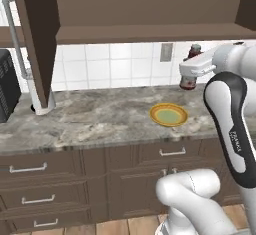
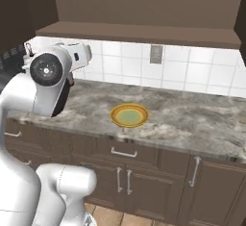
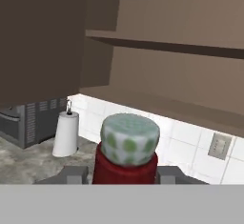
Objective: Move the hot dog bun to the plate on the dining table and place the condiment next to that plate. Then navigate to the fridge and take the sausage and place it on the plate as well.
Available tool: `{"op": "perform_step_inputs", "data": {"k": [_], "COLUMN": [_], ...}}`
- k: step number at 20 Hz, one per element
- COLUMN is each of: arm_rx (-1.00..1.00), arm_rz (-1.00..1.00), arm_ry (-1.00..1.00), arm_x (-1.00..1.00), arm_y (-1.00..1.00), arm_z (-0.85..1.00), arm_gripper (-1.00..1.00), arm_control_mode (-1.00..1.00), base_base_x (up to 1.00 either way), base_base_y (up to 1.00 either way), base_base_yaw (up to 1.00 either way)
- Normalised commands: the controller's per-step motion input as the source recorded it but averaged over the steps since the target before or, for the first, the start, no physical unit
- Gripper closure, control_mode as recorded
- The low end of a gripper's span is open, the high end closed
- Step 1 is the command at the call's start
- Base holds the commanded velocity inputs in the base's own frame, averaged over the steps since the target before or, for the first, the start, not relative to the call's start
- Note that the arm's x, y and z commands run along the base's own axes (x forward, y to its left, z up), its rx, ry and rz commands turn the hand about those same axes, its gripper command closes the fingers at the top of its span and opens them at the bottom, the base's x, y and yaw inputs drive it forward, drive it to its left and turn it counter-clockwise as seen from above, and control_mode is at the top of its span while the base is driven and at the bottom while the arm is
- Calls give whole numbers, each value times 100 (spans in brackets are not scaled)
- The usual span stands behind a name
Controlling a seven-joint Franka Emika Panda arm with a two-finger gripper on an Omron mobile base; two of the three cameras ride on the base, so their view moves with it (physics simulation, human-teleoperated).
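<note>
Hand [image 3: 125,173] clamped around condiment [image 3: 126,158], held upright and lifted clear of counter [image 1: 100,116], ready for carrying tableward.

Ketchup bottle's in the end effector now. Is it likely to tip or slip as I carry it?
The ketchup bottle sits between the end effector fingers below its cap, so probably secure. It looks stiff and light. Being slim and upright, it may tip when set down.

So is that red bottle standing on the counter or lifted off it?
Lifted. The red bottle hangs upright in the claw, clear of the marble counter, with its pale cap pointing up between the fingers.
</note>
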Motion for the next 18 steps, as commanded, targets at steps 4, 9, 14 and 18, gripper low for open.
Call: {"op": "perform_step_inputs", "data": {"k": [4,9,14,18], "arm_rx": [0,0,0,0], "arm_rz": [0,0,0,0], "arm_ry": [0,0,0,0], "arm_x": [0,0,0,0], "arm_y": [0,0,0,0], "arm_z": [0,0,0,0], "arm_gripper": [100,100,100,100], "arm_control_mode": [100,100,100,100], "base_base_x": [-100,-88,-79,-74], "base_base_y": [32,37,48,52], "base_base_yaw": [44,54,56,59]}}
